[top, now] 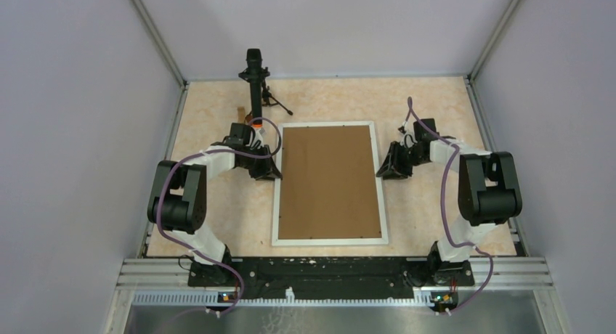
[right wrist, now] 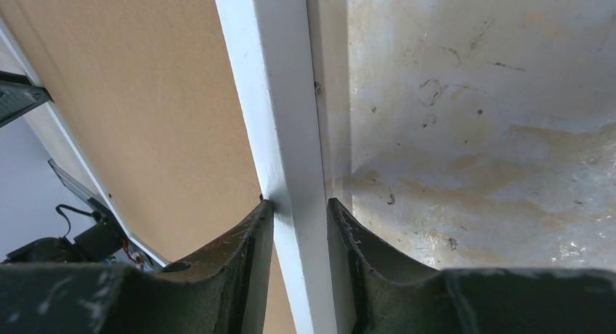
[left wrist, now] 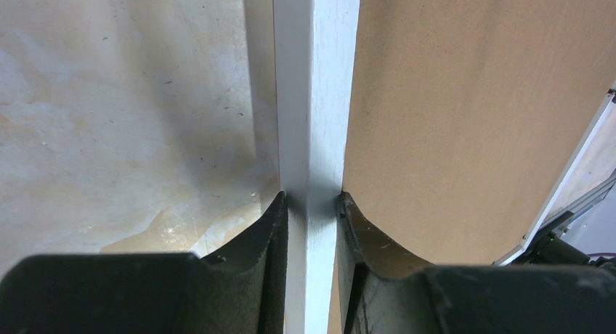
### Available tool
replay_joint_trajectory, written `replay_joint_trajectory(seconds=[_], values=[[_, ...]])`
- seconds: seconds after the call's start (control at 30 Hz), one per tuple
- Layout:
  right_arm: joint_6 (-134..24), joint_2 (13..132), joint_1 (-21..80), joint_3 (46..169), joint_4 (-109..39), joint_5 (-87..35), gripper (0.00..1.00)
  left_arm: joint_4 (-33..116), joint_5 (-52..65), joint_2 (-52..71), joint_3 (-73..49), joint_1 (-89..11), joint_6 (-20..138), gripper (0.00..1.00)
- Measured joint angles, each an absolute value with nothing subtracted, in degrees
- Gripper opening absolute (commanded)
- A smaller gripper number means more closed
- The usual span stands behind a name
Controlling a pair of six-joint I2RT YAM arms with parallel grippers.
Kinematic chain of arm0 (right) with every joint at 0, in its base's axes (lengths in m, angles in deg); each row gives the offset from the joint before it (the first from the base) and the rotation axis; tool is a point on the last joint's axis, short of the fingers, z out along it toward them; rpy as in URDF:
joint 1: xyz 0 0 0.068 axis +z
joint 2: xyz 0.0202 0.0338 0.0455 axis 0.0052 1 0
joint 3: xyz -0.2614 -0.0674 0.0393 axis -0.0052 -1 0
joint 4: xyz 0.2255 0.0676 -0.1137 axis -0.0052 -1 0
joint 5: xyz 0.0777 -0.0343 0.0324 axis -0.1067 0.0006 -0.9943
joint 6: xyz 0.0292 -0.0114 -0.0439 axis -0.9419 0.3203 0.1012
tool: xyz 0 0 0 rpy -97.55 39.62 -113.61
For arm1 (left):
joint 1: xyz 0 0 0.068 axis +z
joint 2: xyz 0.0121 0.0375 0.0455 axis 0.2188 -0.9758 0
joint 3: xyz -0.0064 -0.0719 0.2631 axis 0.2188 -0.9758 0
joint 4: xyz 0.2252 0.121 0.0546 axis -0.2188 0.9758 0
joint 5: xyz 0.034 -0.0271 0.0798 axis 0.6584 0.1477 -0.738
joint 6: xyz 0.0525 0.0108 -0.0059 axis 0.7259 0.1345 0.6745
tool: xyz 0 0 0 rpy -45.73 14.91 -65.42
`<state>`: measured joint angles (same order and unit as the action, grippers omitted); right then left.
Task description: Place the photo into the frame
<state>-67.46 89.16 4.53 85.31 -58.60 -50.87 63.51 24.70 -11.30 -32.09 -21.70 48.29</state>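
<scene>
1. The frame lies flat at the centre of the tabletop, long sides running from 12 to 6 o'clock. A plain brown cardboard sheet fills its opening edge to edge.
2. The photo is not in sight from any angle. It may sit under the cardboard, but I cannot tell.
3. The left gripper is down on the frame's 9 o'clock rail, about halfway along. From its wrist view, the jaws are clenched on that white rail, one finger against each edge.
4. The right gripper is opposite, on the 3 o'clock rail. Its jaws straddle the rail closely, but I cannot tell whether they pinch it or have just let go.
5. A black stand is at 11 o'clock on the tabletop, apart from the frame.
6. My reading is that this is a late step, with the backing seated and both arms at the frame's rails, to steady it or to lift and turn it.
7. A lift would call for a firm pinch on both sides and an even, level rise so the cardboard does not slide out. A release would call for both jaws to spread and go straight up without nudging the rails.
</scene>
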Motion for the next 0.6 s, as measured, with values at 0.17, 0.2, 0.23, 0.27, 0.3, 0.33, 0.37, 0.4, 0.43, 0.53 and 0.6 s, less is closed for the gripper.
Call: replay_joint_trajectory(seconds=[0.17,0.2,0.23,0.27,0.3,0.33,0.37,0.4,0.43,0.53,0.6], values=[[-67.6,89.7,4.5,85.3,-57.7,-51.1,0.32,63.5,24.7,-11.3,-32.1,-21.7,48.3,0.0],[-67.7,89.9,4.5,85.3,-57.5,-51.3,0.32,63.5,24.7,-11.3,-32.1,-21.7,48.3,0.0],[-67.8,90.1,4.5,85.4,-57.4,-51.6,0.32,63.5,24.7,-11.3,-32.1,-21.7,48.3,0.0],[-67.9,90.2,4.6,85.4,-57.4,-51.7,0.32,63.5,24.7,-11.3,-32.1,-21.7,48.3,0.0],[-67.9,90.3,4.7,85.4,-57.4,-51.9,0.32,63.5,24.7,-11.3,-32.1,-21.7,48.3,0.0],[-67.9,90.4,4.7,85.4,-57.4,-52.0,0.32,63.5,24.7,-11.3,-32.1,-21.7,48.3,0.0],[-67.9,90.5,4.7,85.6,-57.6,-52.1,0.32,63.5,24.7,-11.3,-32.1,-21.7,48.3,0.0],[-67.9,90.8,4.8,85.8,-57.7,-52.1,0.32,63.5,24.7,-11.3,-32.1,-21.7,48.3,0.0],[-67.9,91.0,4.9,86.1,-57.9,-52.1,0.32,63.5,24.7,-11.3,-32.1,-21.7,48.3,0.0],[-68.1,91.8,5.6,86.8,-58.3,-51.9,0.32,63.5,24.6,-11.3,-32.1,-21.8,48.3,0.0],[-68.1,92.4,6.3,88.1,-59.7,-50.7,0.32,63.5,24.6,-11.3,-32.1,-21.9,48.3,0.0]])
